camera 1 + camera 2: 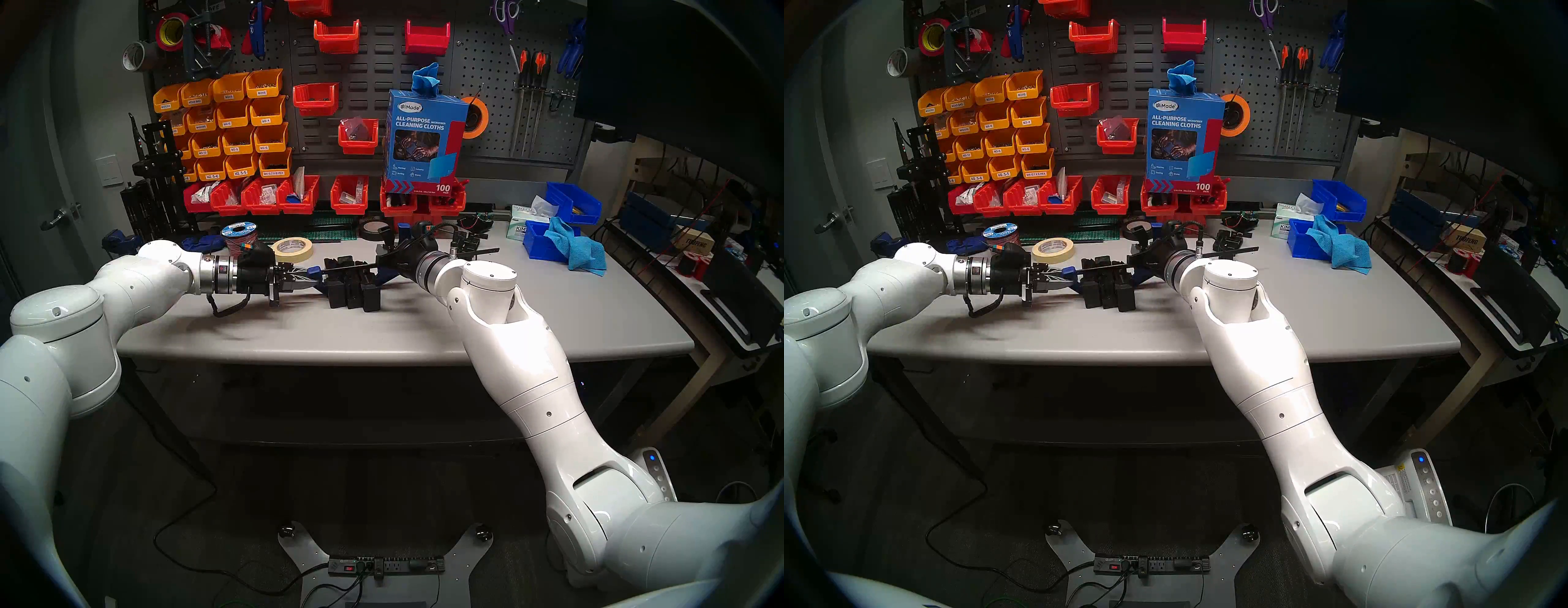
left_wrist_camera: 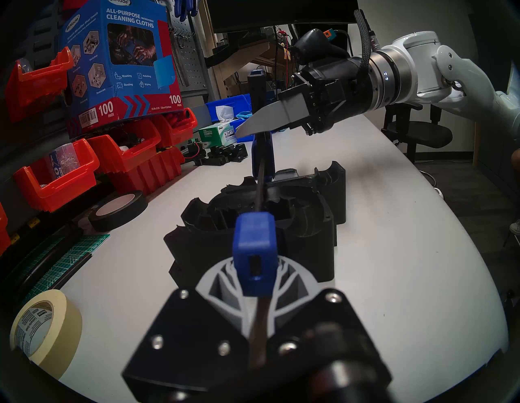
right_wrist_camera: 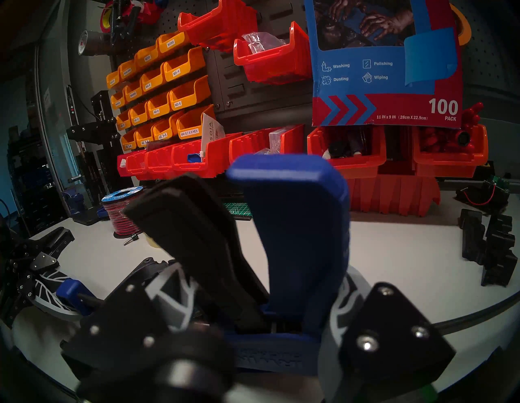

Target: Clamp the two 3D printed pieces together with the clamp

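The two 3D printed pieces [image 1: 354,293] [image 1: 1108,291] [image 2: 309,225] stand side by side, matte black, mid-table. The clamp [image 1: 339,268] [image 1: 1098,267] lies across their tops, with a blue jaw on each side of them; whether the jaws press them is hidden. My left gripper [image 1: 297,283] [image 2: 254,275] is shut on the bar's blue end block [image 2: 254,253]. My right gripper [image 1: 384,262] [image 3: 261,292] is shut around the clamp's blue handle [image 3: 304,225] and black trigger [image 3: 197,225], just right of the pieces.
A masking tape roll [image 1: 292,249] and a wire spool [image 1: 237,237] sit behind my left gripper. A black tape roll [image 1: 373,229] and small black parts [image 1: 469,242] lie behind the clamp. Red bins [image 1: 254,197] line the back; a blue bin with cloth [image 1: 564,246] is at right.
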